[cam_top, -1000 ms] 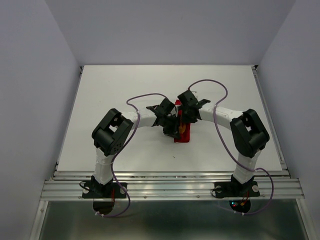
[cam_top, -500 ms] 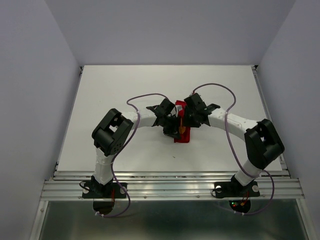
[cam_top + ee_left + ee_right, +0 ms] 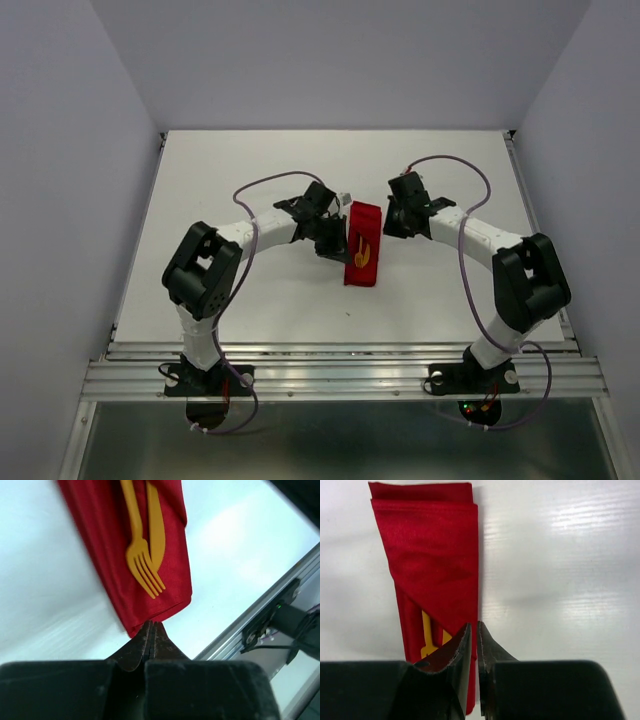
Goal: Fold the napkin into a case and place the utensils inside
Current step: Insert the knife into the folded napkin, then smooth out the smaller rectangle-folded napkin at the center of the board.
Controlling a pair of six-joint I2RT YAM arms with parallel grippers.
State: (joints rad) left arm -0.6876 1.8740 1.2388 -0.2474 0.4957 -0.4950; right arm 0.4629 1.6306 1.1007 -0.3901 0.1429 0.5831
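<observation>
The red napkin lies folded as a narrow case (image 3: 363, 232) on the white table between my two grippers. It also shows in the left wrist view (image 3: 100, 550) and the right wrist view (image 3: 430, 545). The two orange utensils (image 3: 361, 254), a fork (image 3: 142, 567) and a knife (image 3: 156, 530), lie tucked in it, their ends showing below a slanted flap (image 3: 426, 630). My left gripper (image 3: 335, 248) (image 3: 151, 626) is shut and empty, its tips at the case's corner. My right gripper (image 3: 393, 228) (image 3: 473, 626) is shut and empty beside the case's right edge.
The white table (image 3: 250, 170) is walled by pale panels at the left, right and back. An aluminium rail (image 3: 340, 368) runs along the near edge and shows in the left wrist view (image 3: 260, 605). Purple cables loop above both arms.
Both grippers have drawn back from over the case, the left to the left and the right to the right. The case and utensils now lie uncovered.
</observation>
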